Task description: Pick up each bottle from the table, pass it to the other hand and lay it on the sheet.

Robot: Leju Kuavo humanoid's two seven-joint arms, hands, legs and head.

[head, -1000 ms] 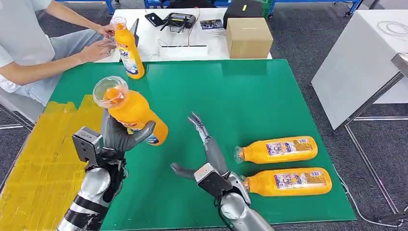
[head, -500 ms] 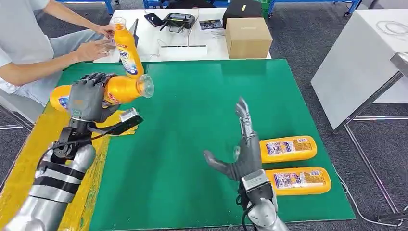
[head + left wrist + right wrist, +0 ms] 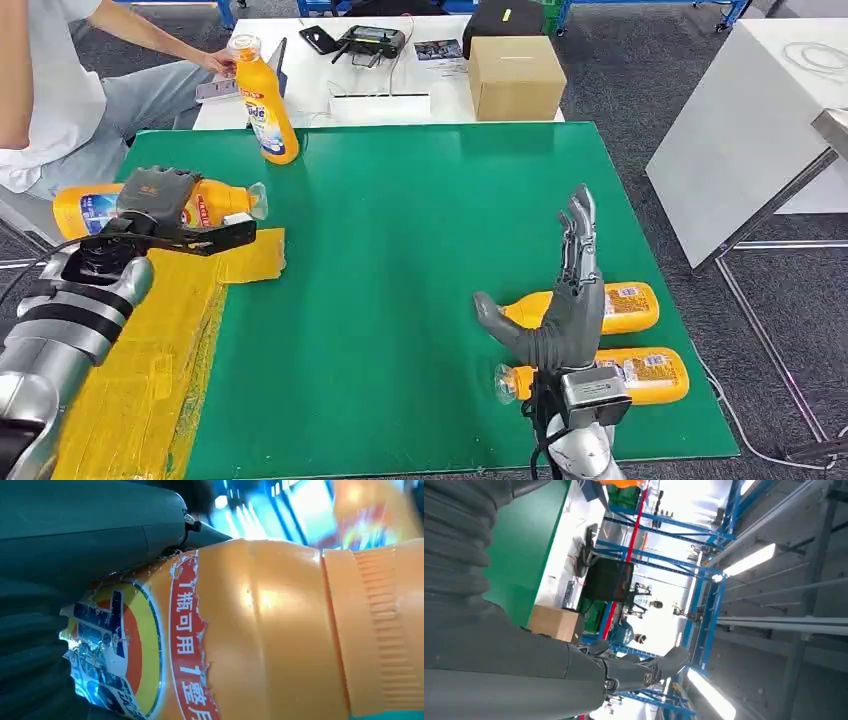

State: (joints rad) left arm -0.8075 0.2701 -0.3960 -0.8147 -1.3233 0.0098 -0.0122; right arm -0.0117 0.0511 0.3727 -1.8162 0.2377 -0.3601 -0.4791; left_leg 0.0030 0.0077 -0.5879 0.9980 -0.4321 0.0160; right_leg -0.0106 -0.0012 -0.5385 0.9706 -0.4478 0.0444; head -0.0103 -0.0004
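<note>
Fingers [image 3: 165, 185] of the left hand [image 3: 155, 205] wrap the orange bottle [image 3: 95, 208] lying sideways.

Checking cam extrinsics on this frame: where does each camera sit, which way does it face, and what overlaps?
Head view: high on the body, facing forward and down at the green mat and yellow sheet; both arms show, left hand gripping an orange bottle, right hand open.
Left wrist view: behind the left hand, close on the held bottle.
Right wrist view: behind the right hand, facing up toward blue racking.
Shared: the held bottle in head and left wrist views; cardboard box in head and right wrist views.
</note>
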